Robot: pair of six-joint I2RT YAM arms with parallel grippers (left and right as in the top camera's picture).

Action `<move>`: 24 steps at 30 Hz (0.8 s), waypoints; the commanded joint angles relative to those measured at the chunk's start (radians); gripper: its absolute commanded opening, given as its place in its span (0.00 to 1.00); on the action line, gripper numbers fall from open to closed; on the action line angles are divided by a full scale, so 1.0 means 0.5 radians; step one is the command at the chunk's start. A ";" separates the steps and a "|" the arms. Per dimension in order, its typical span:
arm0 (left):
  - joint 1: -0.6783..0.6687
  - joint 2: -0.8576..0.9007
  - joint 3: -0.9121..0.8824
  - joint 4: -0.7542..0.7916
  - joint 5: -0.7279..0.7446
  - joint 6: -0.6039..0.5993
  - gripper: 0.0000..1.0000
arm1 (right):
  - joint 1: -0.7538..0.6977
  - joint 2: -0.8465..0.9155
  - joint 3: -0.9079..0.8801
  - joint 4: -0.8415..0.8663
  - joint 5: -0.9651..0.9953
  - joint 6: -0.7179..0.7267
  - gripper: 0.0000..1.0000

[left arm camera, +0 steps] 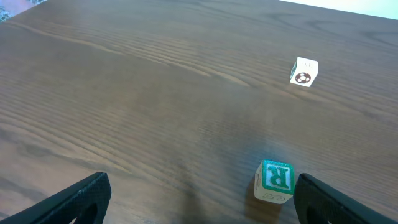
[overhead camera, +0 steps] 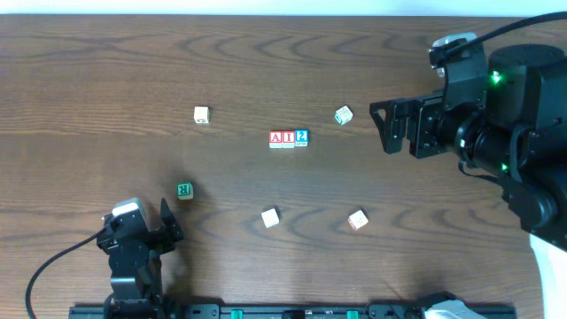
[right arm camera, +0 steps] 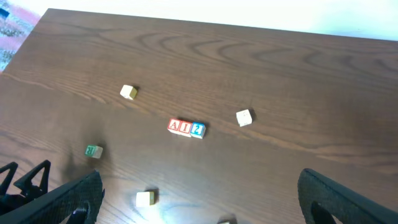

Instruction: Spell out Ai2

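Three blocks stand touching in a row at the table's middle: a red A block [overhead camera: 275, 138], a red I block [overhead camera: 288, 138] and a blue 2 block [overhead camera: 302, 136]. The row also shows in the right wrist view, with the A block [right arm camera: 175, 126] on the left and the 2 block [right arm camera: 198, 129] on the right. My left gripper [overhead camera: 168, 227] is open and empty at the front left, with a green R block [left arm camera: 276, 180] on the table beyond its right finger. My right gripper [overhead camera: 384, 129] is open and empty, high over the right side.
Loose blocks lie around the row: a pale one [overhead camera: 202, 114] at the back left, a green-marked one [overhead camera: 343, 115] at the back right, a white one [overhead camera: 270, 217] and an orange-marked one [overhead camera: 357, 220] in front. The green R block [overhead camera: 184, 190] lies front left.
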State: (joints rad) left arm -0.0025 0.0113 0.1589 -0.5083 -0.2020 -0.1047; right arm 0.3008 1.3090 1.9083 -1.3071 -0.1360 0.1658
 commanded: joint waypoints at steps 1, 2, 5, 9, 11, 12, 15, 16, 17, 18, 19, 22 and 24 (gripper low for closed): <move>0.008 -0.014 -0.039 0.009 -0.021 -0.015 0.95 | -0.011 -0.034 0.004 -0.013 0.127 -0.028 0.99; 0.008 -0.014 -0.039 0.009 -0.021 -0.015 0.95 | -0.012 -0.063 0.003 0.008 0.182 -0.028 0.99; 0.008 -0.014 -0.039 0.009 -0.021 -0.015 0.95 | -0.012 -0.241 -0.022 0.028 0.365 -0.028 0.99; 0.008 -0.014 -0.039 0.009 -0.021 -0.015 0.95 | -0.050 -0.551 -0.246 0.153 0.537 -0.028 0.99; 0.008 -0.014 -0.039 0.009 -0.021 -0.015 0.96 | -0.092 -0.742 -0.446 0.272 0.616 -0.028 0.99; 0.008 -0.014 -0.039 0.009 -0.021 -0.015 0.95 | -0.114 -0.851 -0.570 0.345 0.653 -0.028 0.99; 0.008 -0.014 -0.039 0.009 -0.021 -0.015 0.95 | -0.179 -1.170 -0.958 0.555 0.742 -0.028 0.99; 0.008 -0.014 -0.039 0.009 -0.021 -0.015 0.95 | -0.198 -1.258 -1.072 0.606 0.752 -0.028 0.99; 0.008 -0.014 -0.039 0.009 -0.021 -0.015 0.95 | -0.221 -1.357 -1.205 0.663 0.752 -0.028 0.99; 0.008 -0.014 -0.039 0.009 -0.021 -0.015 0.95 | -0.246 -1.462 -1.350 0.716 0.751 -0.027 0.99; 0.008 -0.014 -0.039 0.009 -0.021 -0.015 0.95 | -0.262 -1.538 -1.460 0.754 0.751 -0.027 0.99; 0.008 -0.014 -0.039 0.009 -0.021 -0.015 0.95 | -0.306 -1.814 -1.856 0.863 0.749 -0.023 0.99; 0.008 -0.014 -0.039 0.009 -0.021 -0.015 0.95 | -0.330 -1.958 -2.052 0.910 0.750 0.015 0.99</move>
State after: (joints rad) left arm -0.0017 0.0109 0.1585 -0.5049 -0.2020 -0.1047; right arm 0.1555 0.4091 0.9821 -0.8707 0.2195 0.1642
